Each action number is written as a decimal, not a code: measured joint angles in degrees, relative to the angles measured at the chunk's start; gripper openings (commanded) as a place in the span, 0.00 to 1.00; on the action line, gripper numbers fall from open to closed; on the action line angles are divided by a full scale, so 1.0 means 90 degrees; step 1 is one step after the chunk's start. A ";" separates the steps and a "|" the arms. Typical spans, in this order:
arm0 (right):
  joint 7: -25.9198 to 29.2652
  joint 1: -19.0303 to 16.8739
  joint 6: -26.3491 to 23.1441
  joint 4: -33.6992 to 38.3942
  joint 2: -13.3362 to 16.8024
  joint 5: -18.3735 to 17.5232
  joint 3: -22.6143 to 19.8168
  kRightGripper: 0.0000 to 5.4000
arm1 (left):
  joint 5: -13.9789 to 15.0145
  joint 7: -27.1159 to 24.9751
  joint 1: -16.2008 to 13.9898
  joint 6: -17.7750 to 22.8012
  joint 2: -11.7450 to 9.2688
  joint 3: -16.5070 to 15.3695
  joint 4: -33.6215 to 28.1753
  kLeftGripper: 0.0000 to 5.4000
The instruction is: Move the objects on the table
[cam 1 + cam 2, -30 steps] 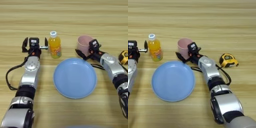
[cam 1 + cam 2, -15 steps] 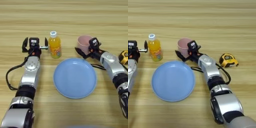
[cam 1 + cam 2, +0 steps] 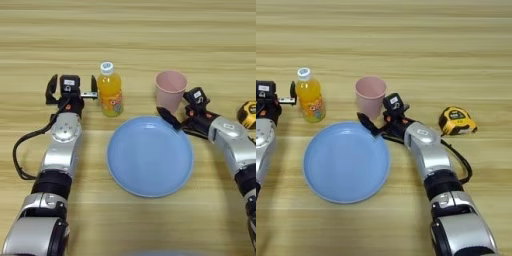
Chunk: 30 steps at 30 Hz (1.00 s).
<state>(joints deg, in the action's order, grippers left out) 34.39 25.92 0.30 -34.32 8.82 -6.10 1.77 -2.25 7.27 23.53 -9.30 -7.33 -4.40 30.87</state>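
Standing upright on the wooden table [image 3: 130, 45], a juice bottle [image 3: 110, 90] and a pink cup [image 3: 170, 90] each have a gripper close by.

Left gripper [image 3: 70, 88] sits just left of the bottle with its two black fingers spread wide and nothing between them; the bottle stands outside the jaws, beside the nearer finger, perhaps touching it, though that is hard to judge; right gripper [image 3: 377, 119] is open too, one finger [image 3: 368, 124] lying low over the rim of the blue plate [image 3: 346, 162] below the cup, the other seemingly behind the cup's right side; the cup appears to stand partly between them, ungripped; a yellow tape measure [image 3: 457, 121] lies well to the right.
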 measured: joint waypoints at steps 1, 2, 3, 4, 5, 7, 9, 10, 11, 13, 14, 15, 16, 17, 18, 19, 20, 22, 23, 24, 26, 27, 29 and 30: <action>0.0002 -0.0043 -0.0040 0.0076 0.0016 -0.0001 0.0000 1.00 | 0.0000 0.0003 0.0000 0.0000 0.0000 0.0003 0.0000 1.00; 0.0006 -0.0092 -0.0113 0.0189 0.0034 -0.0006 -0.0003 1.00 | 0.0000 0.0008 0.0000 0.0000 0.0000 0.0006 -0.0002 1.00; 0.0016 -0.0187 -0.0166 0.0388 0.0053 -0.0036 -0.0003 1.00 | 0.0000 0.0011 0.0000 0.0000 0.0001 0.0010 -0.0002 1.00; 0.0036 -0.0309 -0.0258 0.0637 0.0070 -0.0105 -0.0002 1.00 | 0.0000 0.0017 0.0000 0.0001 0.0000 0.0011 -0.0002 1.00; 0.0059 -0.0399 -0.0331 0.0809 0.0083 -0.0135 -0.0001 1.00 | 0.0000 0.0021 0.0000 0.0001 0.0001 0.0013 -0.0003 1.00; 0.0120 -0.0663 -0.0589 0.1233 0.0136 -0.0245 0.0002 1.00 | 0.0001 0.0028 0.0000 0.0001 0.0000 0.0014 -0.0002 1.00; 0.0119 -0.0856 -0.0797 0.1523 0.0191 -0.0280 0.0002 1.00 | 0.0001 0.0034 0.0001 0.0000 0.0000 0.0015 -0.0001 1.00; 0.0116 -0.0960 -0.0870 0.1671 0.0232 -0.0290 0.0001 1.00 | 0.0001 0.0037 0.0000 0.0000 0.0000 0.0015 -0.0001 1.00; 0.0112 -0.1021 -0.0952 0.1781 0.0265 -0.0309 -0.0005 1.00 | 0.0001 0.0039 0.0001 0.0000 0.0000 0.0016 0.0000 1.00; 0.0099 -0.1168 -0.1096 0.2069 0.0310 -0.0369 -0.0025 1.00 | 0.0000 0.0041 0.0001 -0.0001 0.0000 0.0017 0.0001 1.00; 0.0086 -0.1226 -0.1141 0.2187 0.0325 -0.0398 -0.0031 1.00 | 0.0000 0.0043 0.0001 -0.0001 0.0000 0.0018 0.0001 1.00; 0.0059 -0.1285 -0.1229 0.2338 0.0341 -0.0421 -0.0047 1.00 | 0.0000 0.0044 0.0001 0.0000 0.0001 0.0018 0.0002 1.00; 0.0020 -0.1335 -0.1271 0.2453 0.0373 -0.0441 -0.0062 1.00 | 0.0000 0.0045 0.0001 -0.0001 0.0001 0.0019 0.0003 1.00; -0.0022 -0.1396 -0.1339 0.2604 0.0413 -0.0448 -0.0085 1.00 | 0.0000 0.0046 0.0001 -0.0001 0.0001 0.0019 0.0005 1.00; -0.0051 -0.1486 -0.1385 0.2795 0.0495 -0.0453 -0.0149 1.00 | 0.0000 0.0049 0.0001 -0.0002 0.0001 0.0018 0.0006 1.00; -0.0110 -0.1553 -0.1411 0.2957 0.0555 -0.0456 -0.0201 1.00 | 0.0000 0.0051 0.0001 -0.0002 0.0002 0.0019 0.0007 1.00; -0.0182 -0.1602 -0.1420 0.3081 0.0595 -0.0455 -0.0259 1.00 | 0.0000 0.0053 0.0002 -0.0002 0.0003 0.0020 0.0009 1.00; -0.0415 -0.1724 -0.1388 0.3332 0.0683 -0.0447 -0.0428 1.00 | 0.0000 0.0055 0.0002 -0.0003 0.0003 0.0019 0.0016 1.00; -0.0521 -0.1732 -0.1364 0.3373 0.0733 -0.0443 -0.0535 1.00 | -0.0001 0.0055 0.0002 -0.0003 0.0003 0.0020 0.0017 1.00; -0.0630 -0.1735 -0.1356 0.3395 0.0761 -0.0434 -0.0620 1.00 | -0.0001 0.0056 0.0002 -0.0003 0.0003 0.0021 0.0017 1.00; -0.1015 -0.1734 -0.1243 0.3402 0.0847 -0.0339 -0.0877 1.00 | -0.0001 0.0056 0.0002 -0.0003 0.0002 0.0020 0.0023 1.00; -0.1162 -0.1728 -0.1175 0.3372 0.0863 -0.0303 -0.0947 1.00 | -0.0002 0.0056 0.0002 -0.0003 0.0002 0.0021 0.0030 1.00; -0.1303 -0.1695 -0.1088 0.3250 0.0819 -0.0298 -0.0978 1.00 | -0.0002 0.0056 0.0003 -0.0003 0.0001 0.0020 0.0045 1.00; -0.1379 -0.1632 -0.1055 0.3163 0.0764 -0.0306 -0.0992 1.00 | -0.0002 0.0056 0.0003 -0.0003 0.0002 0.0021 0.0063 1.00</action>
<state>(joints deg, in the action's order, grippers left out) 21.98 11.24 -9.20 -5.85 15.70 -8.85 -7.16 -2.27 7.77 23.56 -9.33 -7.31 -4.21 31.43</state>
